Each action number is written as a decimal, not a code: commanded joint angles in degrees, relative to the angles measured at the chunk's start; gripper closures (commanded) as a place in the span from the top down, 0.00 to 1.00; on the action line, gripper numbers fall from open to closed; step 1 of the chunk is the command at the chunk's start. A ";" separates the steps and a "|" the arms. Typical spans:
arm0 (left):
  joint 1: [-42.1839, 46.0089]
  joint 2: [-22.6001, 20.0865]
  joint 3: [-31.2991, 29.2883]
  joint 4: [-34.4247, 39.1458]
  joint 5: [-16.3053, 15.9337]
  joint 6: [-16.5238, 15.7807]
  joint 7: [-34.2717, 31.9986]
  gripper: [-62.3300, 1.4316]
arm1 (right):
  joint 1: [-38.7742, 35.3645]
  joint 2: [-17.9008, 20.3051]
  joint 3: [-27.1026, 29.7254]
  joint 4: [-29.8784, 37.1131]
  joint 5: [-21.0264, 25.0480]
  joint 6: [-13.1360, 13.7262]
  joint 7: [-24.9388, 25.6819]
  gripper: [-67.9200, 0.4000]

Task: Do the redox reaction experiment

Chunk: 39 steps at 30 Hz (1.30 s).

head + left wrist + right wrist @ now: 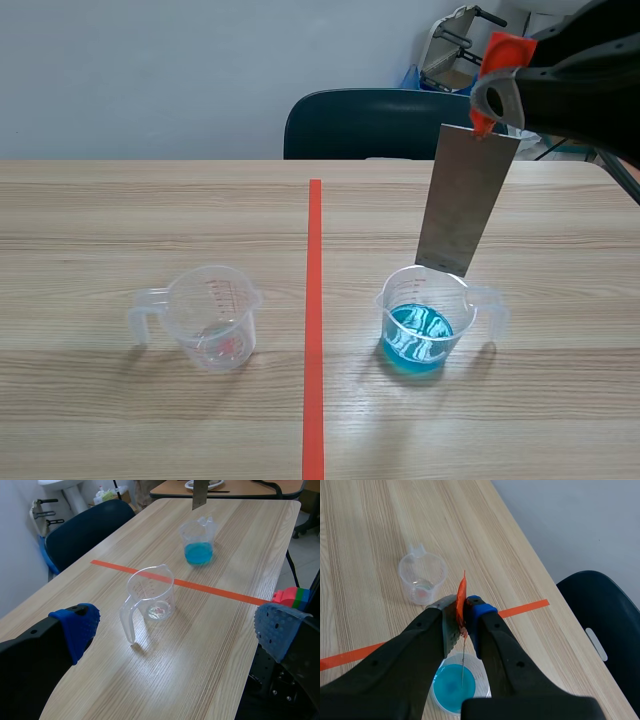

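A grey metal plate [466,198] with an orange top end hangs upright, its lower edge just above the rim of a clear measuring cup of blue liquid [422,325] [198,542] [454,682]. My right gripper [497,95] [461,611] is shut on the plate's orange end, right over that cup. An empty clear measuring cup [212,317] [150,594] [422,577] stands left of the orange tape line. My left gripper [180,625] is open, held back from the empty cup, nothing between its fingers.
A dark blue chair [372,124] stands at the table's far edge. Coloured toy blocks [292,597] lie off the table beside my left gripper. The table edge [272,560] runs close on that side.
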 commanded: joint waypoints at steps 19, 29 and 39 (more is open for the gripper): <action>-0.17 0.13 -0.11 0.48 -0.72 0.13 -0.96 0.35 | 0.83 0.00 -0.33 0.42 0.59 0.15 0.63 0.02; -11.54 -0.85 2.54 3.13 -0.52 -0.87 8.50 0.05 | 0.83 0.00 -0.31 0.42 0.15 0.15 -0.94 0.02; -31.56 -1.92 22.58 6.29 -1.70 -2.05 19.93 0.05 | 0.83 0.00 -0.31 0.44 -0.02 0.15 -0.87 0.02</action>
